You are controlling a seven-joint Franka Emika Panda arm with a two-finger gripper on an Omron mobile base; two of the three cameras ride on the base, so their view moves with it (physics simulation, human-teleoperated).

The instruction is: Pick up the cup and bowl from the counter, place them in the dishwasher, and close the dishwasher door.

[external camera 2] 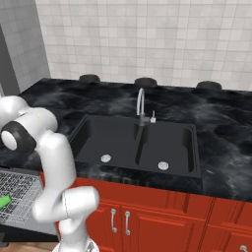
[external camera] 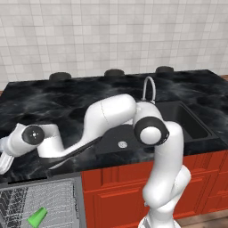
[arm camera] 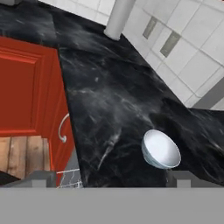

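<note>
The white arm (external camera: 111, 118) reached low and far to its own left, its hand out over the left part of the black marbled surface (external camera: 67, 100), beside the open dishwasher (external camera: 44, 200). In the hand view the claw (arm camera: 111, 178) stood wide, its two light grey tips far apart at the bottom of the picture with nothing between them.

The bowl (arm camera: 161, 149), pale and shallow, sat on the surface in the hand view, just above and between the tips, nearer the right-hand one; it looked tilted, its hollow turned toward the camera. Whether either tip touched it could not be told.

The cup (external camera: 37, 217), bright green, lay on its side in the grey wire rack (external camera: 31, 196) of the dishwasher at the lower left of the left base view. In the right base view the same green showed at the far left edge on the rack.

The black double sink (external camera 2: 138, 142) with its curved chrome tap (external camera 2: 141, 106) sat in the surface to the arm's right, and red cabinet fronts (external camera 2: 162, 221) ran beneath it. A tiled wall (external camera 2: 147, 39) stood behind, with three dark round shapes along the back of the surface. In the hand view a red cabinet door with a curved handle (arm camera: 62, 128) showed at the left, over a wooden floor (arm camera: 22, 153)
</note>
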